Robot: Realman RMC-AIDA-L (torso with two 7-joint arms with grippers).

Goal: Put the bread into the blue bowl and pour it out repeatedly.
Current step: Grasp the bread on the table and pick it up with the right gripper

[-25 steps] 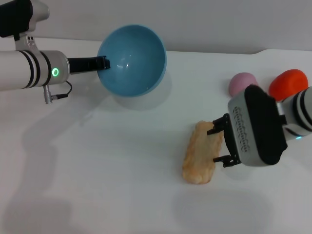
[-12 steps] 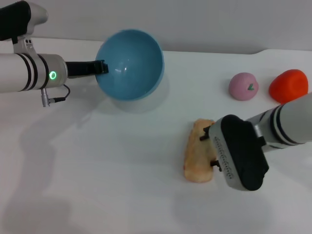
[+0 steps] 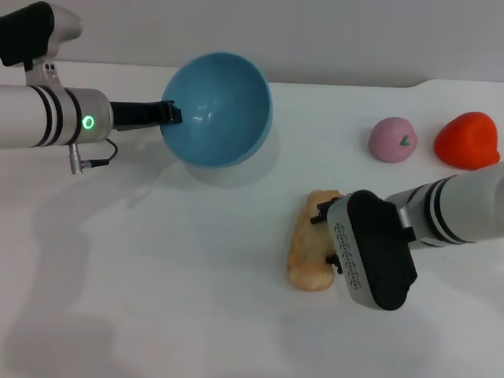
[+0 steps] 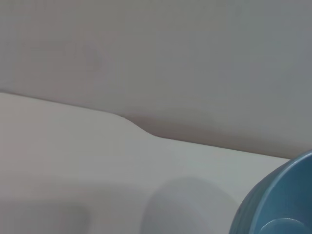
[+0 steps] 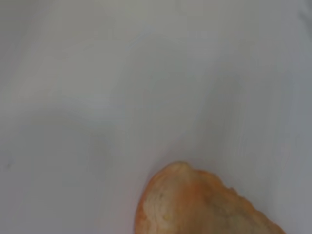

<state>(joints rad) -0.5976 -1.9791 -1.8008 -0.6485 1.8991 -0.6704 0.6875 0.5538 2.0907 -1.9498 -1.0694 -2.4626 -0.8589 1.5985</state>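
The blue bowl (image 3: 216, 106) hangs above the table at the back left, tipped so its empty inside faces forward; its ribbed outside (image 4: 278, 200) fills a corner of the left wrist view. My left gripper (image 3: 167, 113) is shut on the bowl's left rim. The bread (image 3: 309, 246), orange-tan and elongated, lies on the white table right of centre; one end of it (image 5: 204, 204) appears in the right wrist view. My right gripper (image 3: 328, 239) is open and low at the bread's right side, its black fingertips (image 3: 321, 214) touching or overlapping the loaf.
A pink round fruit (image 3: 392, 140) and an orange-red fruit (image 3: 468, 140) sit at the back right. The white table (image 3: 157, 276) ends at its back edge, with a grey wall behind.
My right gripper moved left and down onto the bread, and the loaf shifted slightly left and turned a little. The bowl in my left gripper drifted slightly right.
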